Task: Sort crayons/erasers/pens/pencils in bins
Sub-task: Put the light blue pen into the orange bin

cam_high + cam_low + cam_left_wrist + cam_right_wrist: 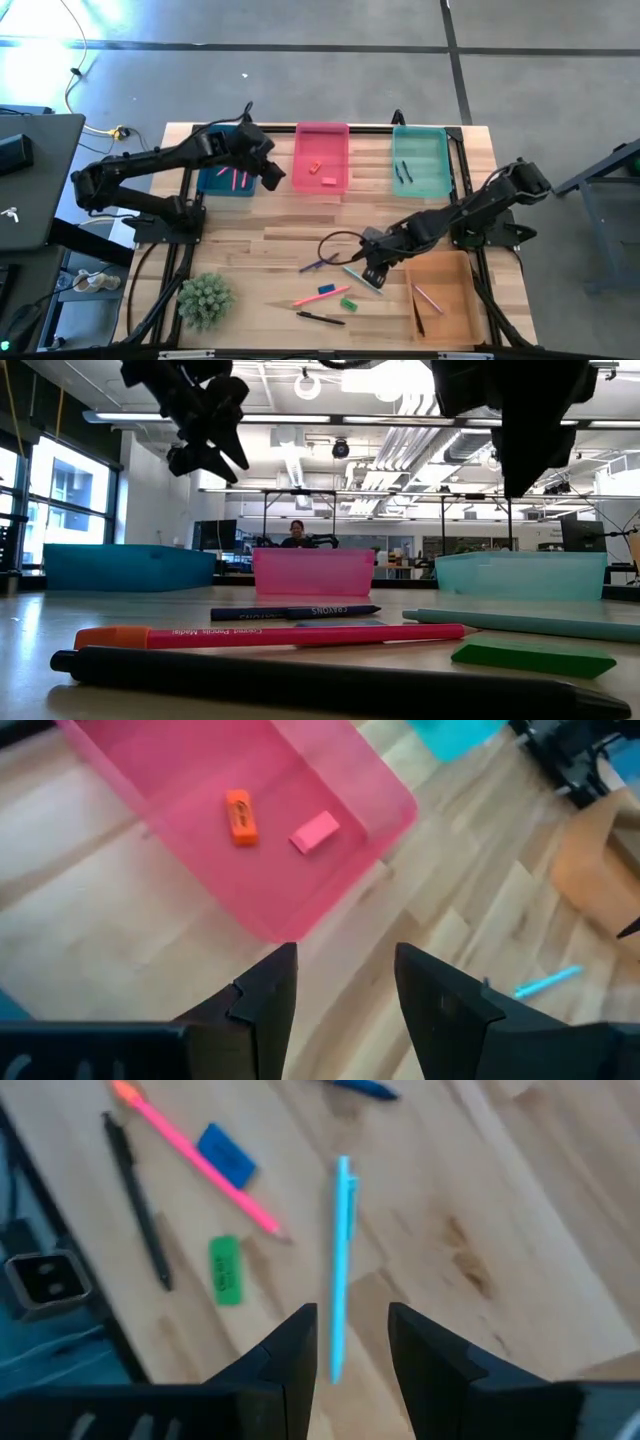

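Looking down from the high view, we see the right hand (373, 272) low over the wooden table (250, 250), with the light-blue plastic pen (362, 278) directly beneath it; the small green eraser block (348, 304) and blue eraser block (326, 290) lie just beyond it, beside the pink pencil (308, 297). The left hand (272, 178) hangs between the dark blue translucent bin (210, 180) and the pink translucent bin (322, 182).

In the low view we cannot tell either hand's opening.

The left wrist view shows that hand's fingers (265, 1005) parted and empty, the pink bin's corner ahead holding an orange eraser (238, 817) and a pink eraser (314, 832).

In the right wrist view the fingers (295, 1355) stand moderately apart, empty, straddling the pen's near end. We judge the risk plain: gripping so near the end could let it swing, roll out, or knock the neighbouring erasers.
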Robot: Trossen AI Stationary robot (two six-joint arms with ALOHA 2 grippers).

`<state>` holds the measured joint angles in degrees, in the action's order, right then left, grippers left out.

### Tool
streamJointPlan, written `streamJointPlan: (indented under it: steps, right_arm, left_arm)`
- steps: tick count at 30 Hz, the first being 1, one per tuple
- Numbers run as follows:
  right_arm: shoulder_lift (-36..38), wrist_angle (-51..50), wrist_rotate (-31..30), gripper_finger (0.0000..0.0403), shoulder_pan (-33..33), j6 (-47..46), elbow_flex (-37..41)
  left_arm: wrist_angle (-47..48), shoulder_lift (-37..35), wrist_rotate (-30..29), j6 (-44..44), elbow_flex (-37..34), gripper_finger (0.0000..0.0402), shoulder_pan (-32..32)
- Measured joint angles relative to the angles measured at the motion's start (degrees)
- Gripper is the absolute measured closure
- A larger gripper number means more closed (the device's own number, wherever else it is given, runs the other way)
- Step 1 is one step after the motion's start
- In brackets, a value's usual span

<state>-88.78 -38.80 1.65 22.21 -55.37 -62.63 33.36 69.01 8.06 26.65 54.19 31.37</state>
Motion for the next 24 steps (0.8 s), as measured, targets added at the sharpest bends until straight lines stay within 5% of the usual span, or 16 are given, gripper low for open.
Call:
streamJointPlan:
  steps: [11, 16, 24]
  right_arm:
    - [-1.91, -8.25, -5.56, 0.0284, 0.43, 6.38, -11.58]
    - [-7.52, -12.04, -1.32, 0.0284, 0.32, 6.84, -16.80]
    - [-18.45, -20.23, -3.49, 0.0284, 0.78, 7.94, -26.21]
  left_arm:
    - [3.46, -1.09, -2.30, 5.94, 0.04, 0.0245, -5.27]
    - [10.68, -1.01, -5.59, 9.46, -0.02, 0.0245, -7.23]
    - [16.62, -1.01, -8.73, 10.93, -0.02, 0.0245, -11.02]
